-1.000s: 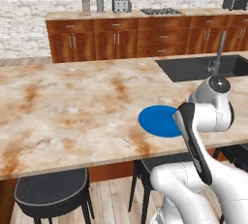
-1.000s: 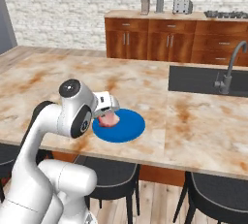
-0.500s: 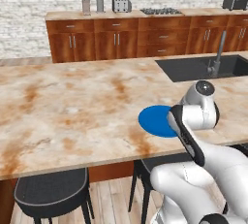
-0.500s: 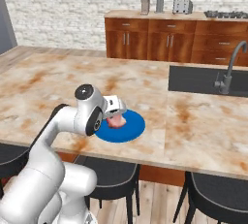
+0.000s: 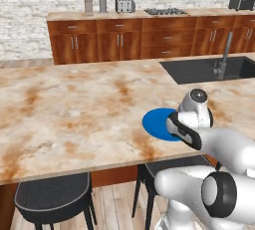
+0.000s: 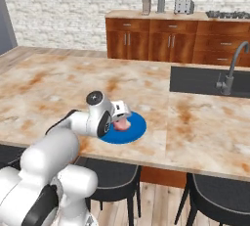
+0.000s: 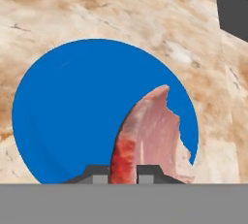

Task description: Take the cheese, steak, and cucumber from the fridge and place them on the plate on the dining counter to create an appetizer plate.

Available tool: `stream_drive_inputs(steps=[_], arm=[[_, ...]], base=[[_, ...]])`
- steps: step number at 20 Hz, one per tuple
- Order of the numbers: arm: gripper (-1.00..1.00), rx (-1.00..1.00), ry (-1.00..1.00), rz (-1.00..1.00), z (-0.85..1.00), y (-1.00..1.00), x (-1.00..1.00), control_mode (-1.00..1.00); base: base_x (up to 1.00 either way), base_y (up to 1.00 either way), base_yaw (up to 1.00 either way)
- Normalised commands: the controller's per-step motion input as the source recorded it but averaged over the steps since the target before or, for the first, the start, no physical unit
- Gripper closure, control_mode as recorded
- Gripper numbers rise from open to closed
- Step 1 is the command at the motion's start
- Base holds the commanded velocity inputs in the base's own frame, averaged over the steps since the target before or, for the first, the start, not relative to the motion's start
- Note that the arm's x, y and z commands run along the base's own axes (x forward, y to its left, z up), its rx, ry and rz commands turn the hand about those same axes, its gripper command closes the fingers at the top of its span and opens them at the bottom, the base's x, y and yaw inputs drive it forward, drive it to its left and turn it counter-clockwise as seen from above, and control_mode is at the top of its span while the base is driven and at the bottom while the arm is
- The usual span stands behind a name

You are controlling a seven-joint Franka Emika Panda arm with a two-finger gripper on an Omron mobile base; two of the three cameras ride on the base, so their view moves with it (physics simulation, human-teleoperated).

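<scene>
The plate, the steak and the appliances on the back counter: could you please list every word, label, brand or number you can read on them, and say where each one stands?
None can be read.
The blue plate is plain.
The steak, clamped between the fingers, bears no label.
The toaster and the two metal canisters on the back counter show no markings; they are too small to tell.
</scene>
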Motion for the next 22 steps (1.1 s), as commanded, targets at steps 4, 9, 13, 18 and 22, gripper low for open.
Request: stream_drive_inputs(steps=[4, 9, 13, 18, 22], arm=[[1.00, 0.00, 0.07, 0.00, -0.33, -0.06, 0.46, -1.00], [1.00, 0.00, 0.09, 0.00, -0.31, -0.13, 0.45, -1.00], [-1.00, 0.00, 0.09, 0.00, -0.31, -0.12, 0.40, -1.00], [-1.00, 0.00, 0.06, 0.00, -0.15, -0.11, 0.24, -1.00], [-1.00, 0.00, 0.00, 0.00, 0.25, -0.01, -0.24, -1.00]], base=[[0.00, 0.00, 0.00], [0.00, 0.00, 0.00], [0.00, 0.00, 0.00], [0.00, 0.00, 0.00], [0.00, 0.00, 0.00]])
